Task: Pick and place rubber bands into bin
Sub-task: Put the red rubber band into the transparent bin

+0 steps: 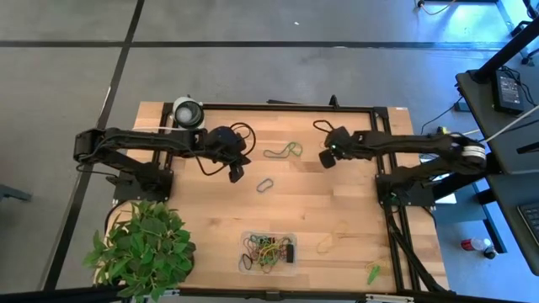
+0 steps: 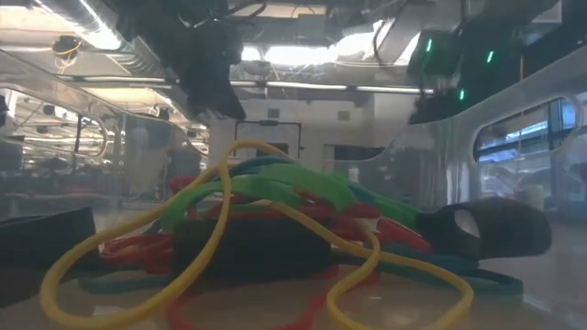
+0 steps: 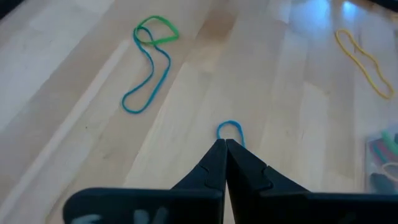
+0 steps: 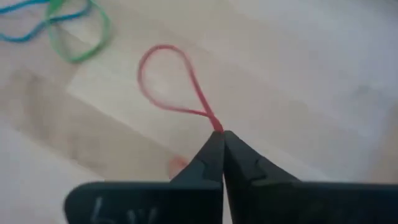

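Note:
My right gripper [image 1: 327, 158] [image 4: 222, 134] is shut on a red rubber band [image 4: 163, 78] over the table's far right part. My left gripper [image 1: 237, 174] [image 3: 225, 144] is shut at the far left and holds nothing that I can see. A small blue band [image 1: 265, 184] [image 3: 229, 128] lies on the table just beyond its tips, partly hidden by them. A green and a blue band [image 1: 283, 151] [image 3: 149, 62] lie tangled between the arms. The clear bin [image 1: 245, 241] stands at the near middle with several bands [image 2: 275, 211] heaped in it. My right gripper pinches the red band by one end [image 4: 214, 124] between its two fingertips, where both strands run together to a point. The fingers slant down from the table's right side. The loop spreads out beyond the tips over the wood; I cannot tell whether it is clear of the table.
A yellow band [image 1: 325, 245] and a green one [image 1: 371, 273] lie near the front right. A leafy plant [image 1: 143, 248] fills the near left corner. A round white-and-grey object [image 1: 188, 110] stands at the far left edge.

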Available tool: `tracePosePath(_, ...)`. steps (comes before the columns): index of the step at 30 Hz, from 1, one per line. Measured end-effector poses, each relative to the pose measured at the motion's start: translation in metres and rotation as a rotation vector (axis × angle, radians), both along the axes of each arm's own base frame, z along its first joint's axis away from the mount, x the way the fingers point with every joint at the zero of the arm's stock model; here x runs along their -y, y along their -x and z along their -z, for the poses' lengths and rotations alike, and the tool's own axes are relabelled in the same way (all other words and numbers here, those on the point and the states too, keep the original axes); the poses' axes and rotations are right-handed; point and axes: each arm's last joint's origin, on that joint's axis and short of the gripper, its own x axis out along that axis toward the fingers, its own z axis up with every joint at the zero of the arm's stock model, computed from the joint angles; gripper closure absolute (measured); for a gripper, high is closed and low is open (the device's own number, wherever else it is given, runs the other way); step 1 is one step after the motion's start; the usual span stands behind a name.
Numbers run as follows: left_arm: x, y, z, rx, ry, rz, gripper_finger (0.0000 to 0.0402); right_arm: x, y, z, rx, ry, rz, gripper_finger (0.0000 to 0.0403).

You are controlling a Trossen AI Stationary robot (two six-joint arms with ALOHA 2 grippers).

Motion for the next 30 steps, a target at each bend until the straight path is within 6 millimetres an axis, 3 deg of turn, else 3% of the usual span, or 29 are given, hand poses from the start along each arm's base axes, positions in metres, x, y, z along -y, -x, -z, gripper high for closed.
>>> tracePosePath(4, 0.001, 0.003, 0.0, -0.025, -0.06, 0.087, 0.04, -0.022, -0.002, -0.048, 0.072, 0.081, -0.006, 0.0402)
tracePosePath(9, 0.001, 0.006, 0.003, -0.069, -0.129, 0.162, 0.04, -0.061, -0.014, -0.095, 0.148, 0.129, -0.042, 0.0402)
tracePosePath(13, -0.001, 0.011, 0.01, -0.087, -0.152, 0.214, 0.04, -0.096, -0.031, -0.114, 0.195, 0.097, -0.057, 0.0403)
tracePosePath(17, -0.002, 0.025, 0.019, -0.095, -0.135, 0.246, 0.04, -0.141, -0.055, -0.124, 0.195, 0.044, -0.039, 0.0403)
tracePosePath(24, 0.005, 0.056, 0.021, -0.055, -0.16, 0.255, 0.04, -0.224, -0.117, -0.129, 0.243, -0.037, -0.062, 0.0403)
tracePosePath(30, 0.016, 0.073, 0.014, -0.001, -0.181, 0.282, 0.04, -0.275, -0.168, -0.122, 0.26, -0.153, -0.12, 0.0403)
